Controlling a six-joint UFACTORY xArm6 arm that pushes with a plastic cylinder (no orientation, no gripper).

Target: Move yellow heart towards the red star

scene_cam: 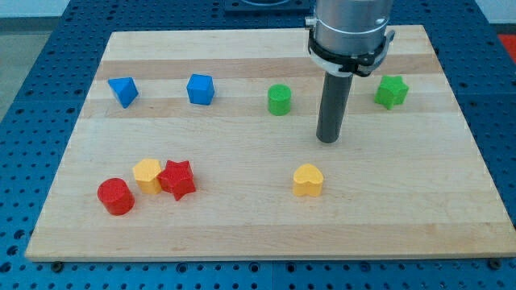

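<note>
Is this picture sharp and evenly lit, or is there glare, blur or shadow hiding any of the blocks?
In the camera view, light is soft and even; the wooden board shows no harsh glare. The yellow heart and red star are crisp, with only faint shadows. My tip, above the heart towards the view's top, is sharp; the arm's upper part is cropped.

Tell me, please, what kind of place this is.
Probably a robotics lab bench: a wooden board with small coloured blocks lies on a blue perforated table, and my tip stands just behind the yellow heart.
</note>
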